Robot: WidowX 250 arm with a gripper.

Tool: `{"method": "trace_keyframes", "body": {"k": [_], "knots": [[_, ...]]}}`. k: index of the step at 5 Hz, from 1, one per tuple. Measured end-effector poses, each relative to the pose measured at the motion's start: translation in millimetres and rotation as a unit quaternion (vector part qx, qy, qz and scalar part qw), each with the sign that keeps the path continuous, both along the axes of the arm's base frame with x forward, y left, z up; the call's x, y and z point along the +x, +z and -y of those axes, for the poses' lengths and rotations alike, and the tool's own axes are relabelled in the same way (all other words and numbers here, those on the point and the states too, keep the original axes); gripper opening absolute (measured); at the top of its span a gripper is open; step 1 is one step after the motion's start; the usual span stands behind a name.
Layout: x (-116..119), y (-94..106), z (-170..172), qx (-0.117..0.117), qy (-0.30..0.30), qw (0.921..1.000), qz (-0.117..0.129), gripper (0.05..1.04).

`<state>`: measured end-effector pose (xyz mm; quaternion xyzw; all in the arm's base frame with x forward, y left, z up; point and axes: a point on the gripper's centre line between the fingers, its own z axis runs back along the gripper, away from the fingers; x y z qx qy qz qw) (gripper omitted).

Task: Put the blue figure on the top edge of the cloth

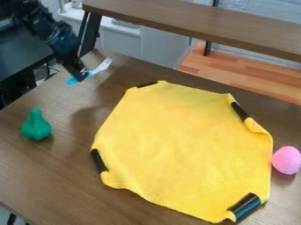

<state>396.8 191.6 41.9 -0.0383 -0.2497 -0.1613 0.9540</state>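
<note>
Wooden tabletop, yellow cloth spread out

Nearest, a black-and-blue strip sits at the cloth's corner. Beyond, a pink egg shape is at right, a green pear shape at left. Farther back, off the cloth, the gripper holds a blue-handled fork in its jaws. Behind runs a brown board.

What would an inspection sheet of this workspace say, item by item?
Surface: brown wood-grain table.
Job's things: yellow fabric cloth, spread out, black strips at its edges; blue-handled fork with white tines, possibly the "blue figure", off the cloth.
Clutter: green pear-shaped toy left of the cloth; pink egg-shaped toy at its right edge.
Gripper: black gripper holding the fork by its handle.
Cables: thin dark cable, likely, beyond the table.
Surroundings: brown wooden shelf behind.
</note>
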Motion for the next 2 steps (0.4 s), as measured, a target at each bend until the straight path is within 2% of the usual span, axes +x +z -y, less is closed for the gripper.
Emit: {"method": "trace_keyframes", "body": {"k": [1,2], "knots": [[4.6,5.9,28.6,-0.017,-0.031,0.9993,-0.010,0.226],[8.4,1.2,55.1,-0.022,-0.060,0.9977,-0.023,0.226]]}}
